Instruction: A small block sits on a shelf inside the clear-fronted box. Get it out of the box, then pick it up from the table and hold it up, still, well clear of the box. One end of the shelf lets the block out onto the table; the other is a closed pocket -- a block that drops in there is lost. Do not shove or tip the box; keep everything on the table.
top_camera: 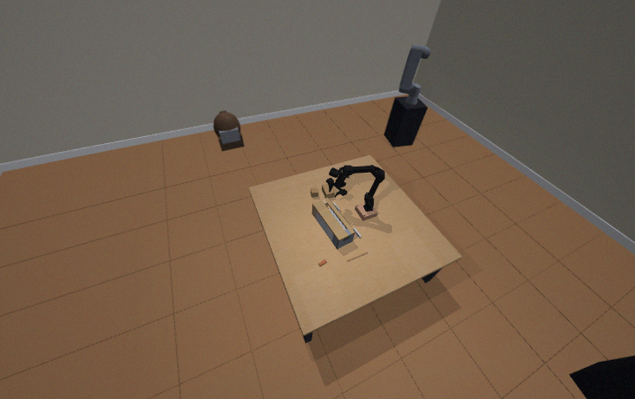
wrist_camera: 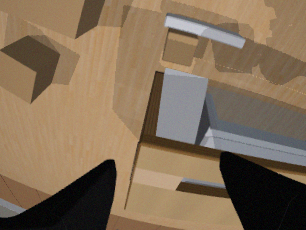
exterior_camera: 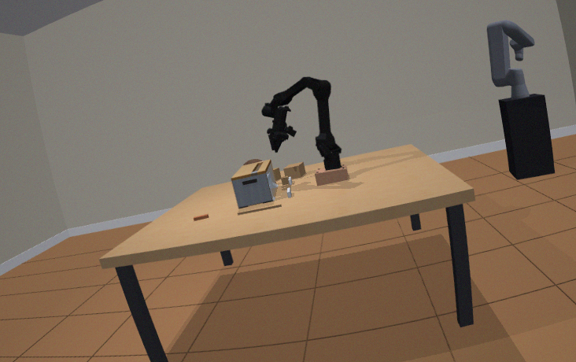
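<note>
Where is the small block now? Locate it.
In the wrist view the small block lies on the table, just beyond the box end, beside a grey strip.

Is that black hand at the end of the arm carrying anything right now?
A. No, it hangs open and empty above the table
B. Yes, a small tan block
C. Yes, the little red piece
A: the hand hangs in the air, its fingers apart with nothing between them.

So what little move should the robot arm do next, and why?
Probably shift the open end effector over the small tan block and start lowering. That block seems to lie on the table just past the end of the box, while the empty end effector hangs high above, not centred on it.
</note>
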You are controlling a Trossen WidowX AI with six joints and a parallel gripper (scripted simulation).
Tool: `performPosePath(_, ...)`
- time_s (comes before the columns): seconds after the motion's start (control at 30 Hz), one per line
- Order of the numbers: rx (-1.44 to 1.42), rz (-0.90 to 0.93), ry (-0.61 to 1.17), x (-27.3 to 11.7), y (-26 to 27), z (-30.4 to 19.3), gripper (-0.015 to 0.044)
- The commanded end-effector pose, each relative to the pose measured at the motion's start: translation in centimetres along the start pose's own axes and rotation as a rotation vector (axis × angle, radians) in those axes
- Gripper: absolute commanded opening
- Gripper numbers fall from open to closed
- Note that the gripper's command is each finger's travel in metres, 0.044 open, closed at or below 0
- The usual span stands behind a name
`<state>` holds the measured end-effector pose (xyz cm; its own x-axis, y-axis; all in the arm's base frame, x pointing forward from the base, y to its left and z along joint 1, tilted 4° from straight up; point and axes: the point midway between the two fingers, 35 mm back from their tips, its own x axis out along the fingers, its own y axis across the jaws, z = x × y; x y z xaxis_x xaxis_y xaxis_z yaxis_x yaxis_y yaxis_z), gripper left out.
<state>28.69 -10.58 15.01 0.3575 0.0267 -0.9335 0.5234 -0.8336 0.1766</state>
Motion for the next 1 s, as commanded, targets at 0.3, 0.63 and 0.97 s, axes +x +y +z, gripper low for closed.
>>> performPosePath(0.3,0.298,-0.018,0.035,0.0,-0.4,0.4,0.0285)
performPosePath(0.63,0.297,-0.018,0.034,8.7,-1.2,4.1,0.0285)
performPosePath(0.97,0.297,-0.018,0.034,9.5,-1.3,4.4,0.0285)
